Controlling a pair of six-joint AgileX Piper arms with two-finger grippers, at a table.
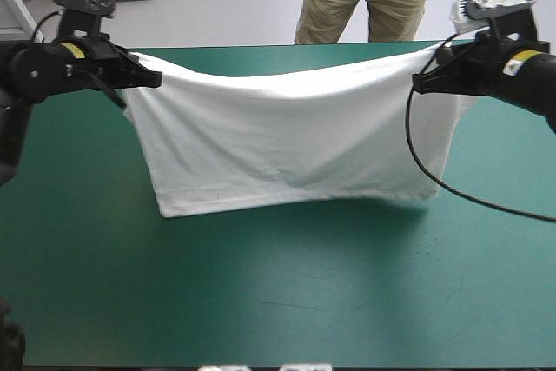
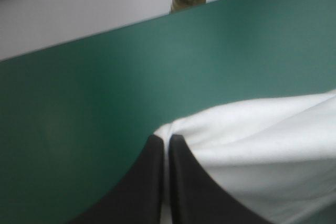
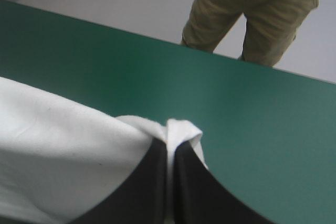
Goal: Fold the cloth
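Observation:
The white T-shirt (image 1: 287, 141) hangs stretched between both grippers above the teal-green table (image 1: 278, 293), its top edge sagging in the middle and its lower edge clear of the cover. My left gripper (image 1: 149, 77) is shut on the T-shirt's left upper corner. My right gripper (image 1: 422, 82) is shut on the right upper corner. In the left wrist view the black fingers (image 2: 152, 182) pinch the T-shirt (image 2: 262, 145), which spreads off to one side. In the right wrist view a small fold of the T-shirt (image 3: 181, 129) pokes out past the gripper (image 3: 169, 150).
The table's far edge (image 1: 287, 45) runs just behind the hanging shirt. A wide stretch of bare cover lies between the shirt and the table's near edge. The right arm's cable hangs beside the shirt's right side.

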